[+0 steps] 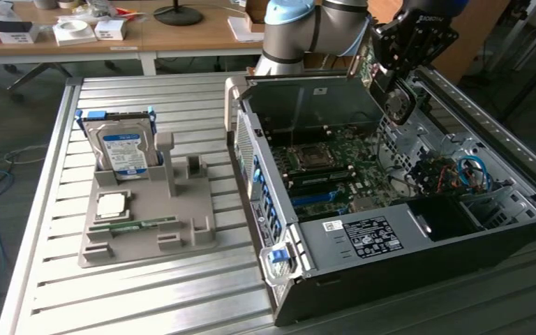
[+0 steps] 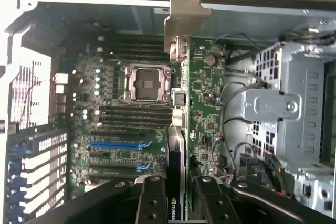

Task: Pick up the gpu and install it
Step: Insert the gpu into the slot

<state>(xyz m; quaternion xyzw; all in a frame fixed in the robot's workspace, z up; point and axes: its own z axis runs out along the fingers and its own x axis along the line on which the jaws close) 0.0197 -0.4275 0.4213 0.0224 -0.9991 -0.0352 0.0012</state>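
Tool [image 1: 400, 59] is pinched on the gpu [image 1: 398, 105], one finger each side of the card. In the wrist view the fingers [image 2: 152, 200] clamp the card's edge w/ the gpu [image 2: 176, 150] seen edge-on and its grey bracket [image 2: 184, 19] at the far end. The card hangs in the air over the far end of the open PC case [image 1: 389, 230], above the motherboard [image 1: 329, 167] and not touching it, so not seated yet.

On the worktop [image 1: 137, 300], the grey holder [image 1: 147, 237] has the hard drive [image 1: 123, 153] upright and the memory stick [image 1: 142, 225] lying flat, both well apart from the case.

Step in hand, as I read it: carry and line up over the slot. From the wrist view the card runs across the blue PCIe slot [image 2: 118, 144], not along it. To do it well, imo: get the card's length parallel to the slot, bracket toward the rear slot covers [image 2: 39, 166], card vertical, clear of the CPU socket [image 2: 147, 82] and the cables [image 1: 468, 171]. Go straight down w/ even pressure and no twist in the grip.
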